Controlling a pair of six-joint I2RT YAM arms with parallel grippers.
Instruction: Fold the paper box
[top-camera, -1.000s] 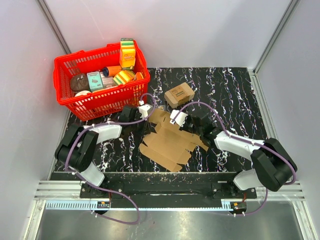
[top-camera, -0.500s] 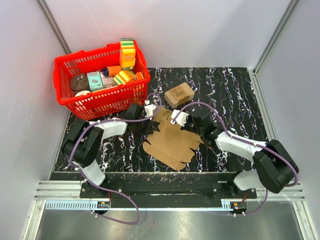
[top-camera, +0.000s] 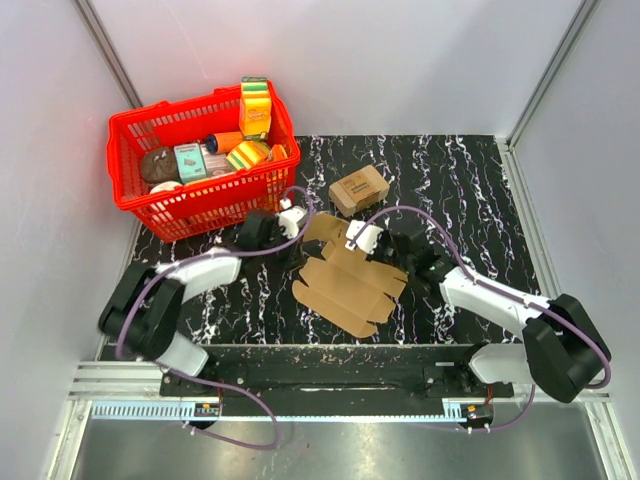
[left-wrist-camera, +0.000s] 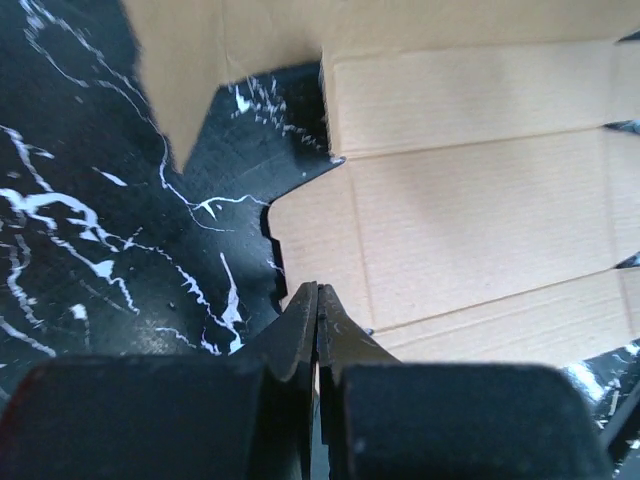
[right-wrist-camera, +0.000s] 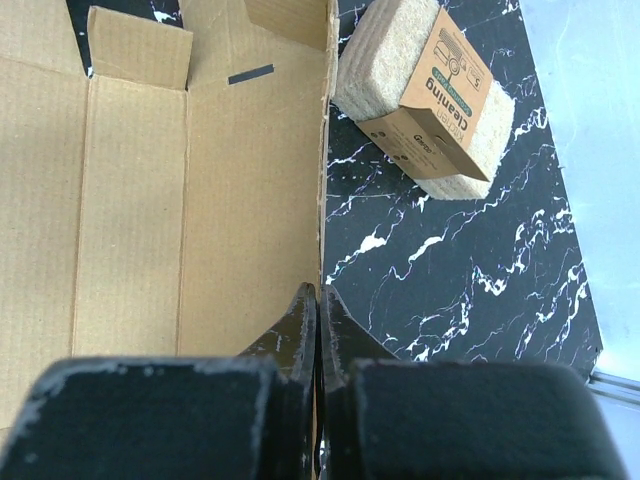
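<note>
flat paper box (top-camera: 348, 285), left tool (left-wrist-camera: 318, 300) empty and right tool (right-wrist-camera: 317, 298) pinching its edge

Brown paper box (top-camera: 345, 285), black white-veined table (top-camera: 470, 190), red basket (top-camera: 200, 205).

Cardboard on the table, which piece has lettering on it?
The small pack at the far side, its brown sleeve printed with dark lettering. The paper box nearer the arms is a flat sheet without lettering.
</note>
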